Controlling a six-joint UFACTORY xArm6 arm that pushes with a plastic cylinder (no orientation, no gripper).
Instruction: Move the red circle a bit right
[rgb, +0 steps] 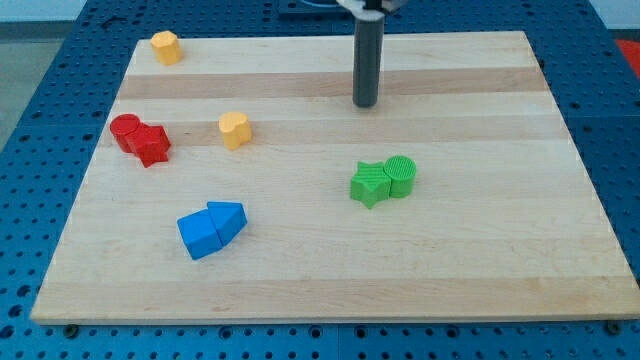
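We saw that the surface (330, 270) was pale wood, smooth and matt, with grain running in long bands. The blocks looked like plastic: the green circle (401, 176) was ribbed on top, while the red circle (125, 131) and blue blocks (211, 229) looked smooth with a slight sheen. Our rod (366, 60) was dark, smooth and matt down to my tip (365, 103). The blue base (60, 70) was perforated.

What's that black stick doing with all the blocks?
It's a robot arm's pushing rod. My tip rests on the wooden board near the view's top, touching no block. Its job is nudging the red circle rightward; that sits far off at the view's left, touching another red block.
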